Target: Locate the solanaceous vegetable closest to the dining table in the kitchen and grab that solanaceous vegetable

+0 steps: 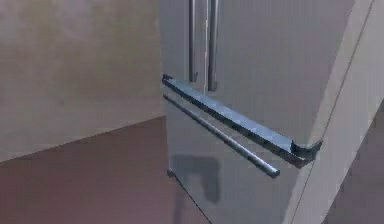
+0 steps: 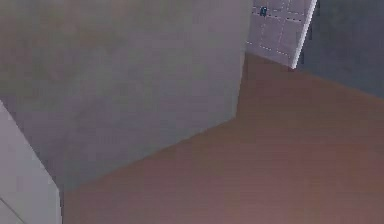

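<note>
A grey metal refrigerator (image 1: pixel 260 60) stands close ahead, occupying the middle and right of the forward view, with its front face turned toward the view's left and a paler side panel (image 1: pixel 348 130) along the right. Two upright bar handles (image 1: pixel 201 40) sit side by side on the upper doors, and below them a flat projecting ledge and one long horizontal bar handle (image 1: pixel 235 118) run one above the other across the drawer front, slanting down toward the right. Left of the appliance, reddish-brown floor (image 1: pixel 90 180) meets a plain beige wall (image 1: pixel 70 60).
</note>
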